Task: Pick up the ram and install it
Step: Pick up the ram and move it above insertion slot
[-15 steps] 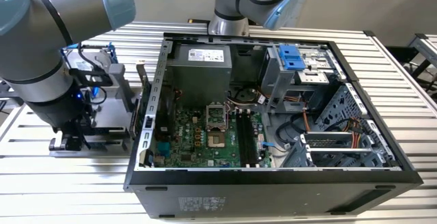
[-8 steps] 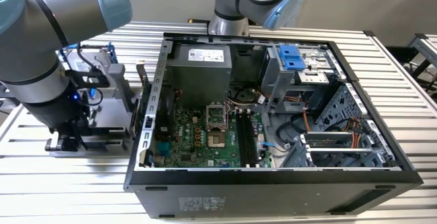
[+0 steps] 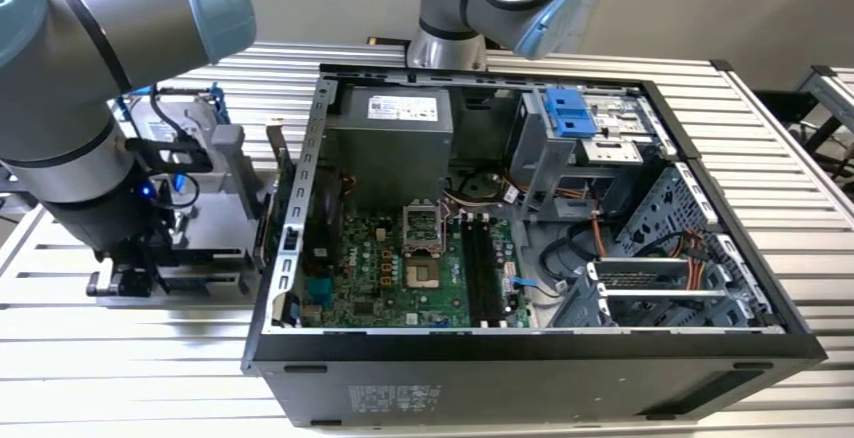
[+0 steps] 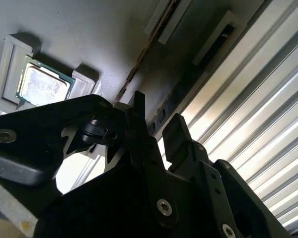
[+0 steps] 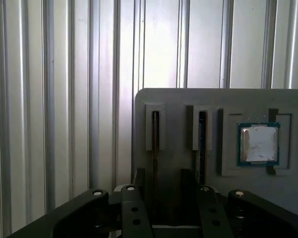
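Silver ribbed bench (image 3: 801, 158) lies under everything. Closest to the camera in the first wrist view is the gripper (image 5: 164, 173). Its jaws stand apart with a clear gap between them, and they hold nothing. Just past the tips sits a gray tray (image 5: 179, 99) with two thin slots cut in it. The ram (image 5: 154, 144) looks like the thin brown line standing on its edge in one slot, though so little of it shows that this is hard to be sure of. That line runs into the gap between the jaws, so the gripper is lined up over it and not yet closed on it. The other slot (image 5: 202, 139) is just beside it and looks dark. A bit farther along the tray, a small square CPU chip (image 5: 259, 144) rests in its own pocket. Farther off, in the exterior view, the open computer case (image 3: 534, 353) lies beside the tray, with long black memory slots (image 3: 487, 268) on its green board. I think the ram is light, thin and stiff, and it could crack if bent. A good place to hold it is its two flat sides near the middle, gently, away from the bottom edge.
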Robot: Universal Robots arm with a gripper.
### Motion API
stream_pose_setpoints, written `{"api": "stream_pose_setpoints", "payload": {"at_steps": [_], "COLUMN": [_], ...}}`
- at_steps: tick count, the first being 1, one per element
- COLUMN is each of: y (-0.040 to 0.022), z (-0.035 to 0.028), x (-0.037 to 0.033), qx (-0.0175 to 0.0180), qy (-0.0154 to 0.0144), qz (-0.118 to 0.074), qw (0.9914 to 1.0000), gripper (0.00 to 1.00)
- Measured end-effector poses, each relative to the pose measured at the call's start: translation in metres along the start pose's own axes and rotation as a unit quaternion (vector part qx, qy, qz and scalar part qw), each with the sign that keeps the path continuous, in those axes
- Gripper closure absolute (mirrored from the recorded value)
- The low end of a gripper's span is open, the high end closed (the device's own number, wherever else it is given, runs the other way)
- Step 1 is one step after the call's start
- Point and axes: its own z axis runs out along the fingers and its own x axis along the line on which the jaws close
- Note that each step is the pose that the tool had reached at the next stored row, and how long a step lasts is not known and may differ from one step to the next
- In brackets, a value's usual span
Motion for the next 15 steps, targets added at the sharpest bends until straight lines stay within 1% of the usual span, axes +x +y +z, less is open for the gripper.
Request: {"api": "stream_pose_setpoints", "payload": {"at_steps": [3, 10, 11, 15], "y": [0.0000, -0.0001, -0.0001, -0.0001], "z": [0.0006, 0.0008, 0.0008, 0.0009], "x": [0.0013, 0.0014, 0.0014, 0.0014], "qx": [0.0001, 0.0000, 0.0000, 0.0000], "qy": [-0.0001, 0.0000, 0.0000, 0.0000], "qz": [0.000, 0.000, 0.000, 0.000], "qw": [1.00000, 1.00000, 1.00000, 1.00000], "gripper": [0.00, 0.00, 1.00, 1.00]}}
